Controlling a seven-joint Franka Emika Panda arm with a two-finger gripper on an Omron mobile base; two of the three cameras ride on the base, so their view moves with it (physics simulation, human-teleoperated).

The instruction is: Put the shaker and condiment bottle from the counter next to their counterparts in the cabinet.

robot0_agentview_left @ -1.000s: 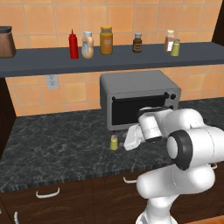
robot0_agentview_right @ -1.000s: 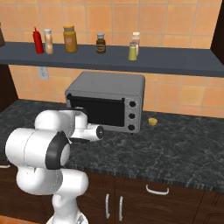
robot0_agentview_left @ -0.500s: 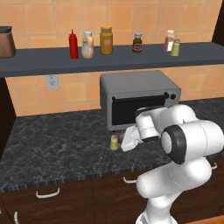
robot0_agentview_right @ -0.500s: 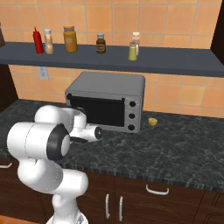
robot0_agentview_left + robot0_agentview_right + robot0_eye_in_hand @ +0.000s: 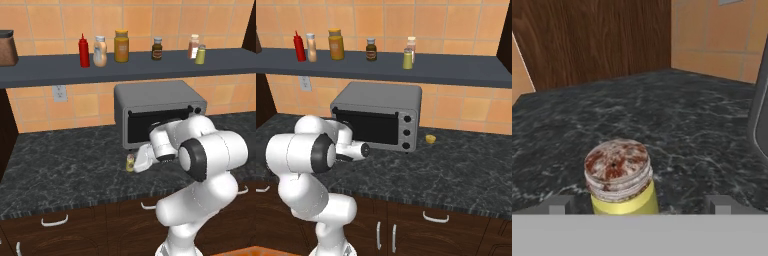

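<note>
step: closing in on shaker (image 5: 621, 180) on counter (image 5: 60, 165) | claw (image 5: 639, 204): jaws standing apart, straddling it, nothing gripped | tip: keeping centred, going lower, squeezing below cap, avoiding toaster oven (image 5: 157, 110)

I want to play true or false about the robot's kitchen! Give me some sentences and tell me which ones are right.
1. The little yellow-green shaker stands on the counter. True.
2. The gripper is squeezed shut on the shaker. False: its jaws are open, one fingertip on each side of the shaker.
3. A red squeeze bottle is on the shelf. True.
4. The toaster oven sits on the shelf. False: it sits on the counter.
5. The shaker lies tipped over. False: it stands upright.
</note>
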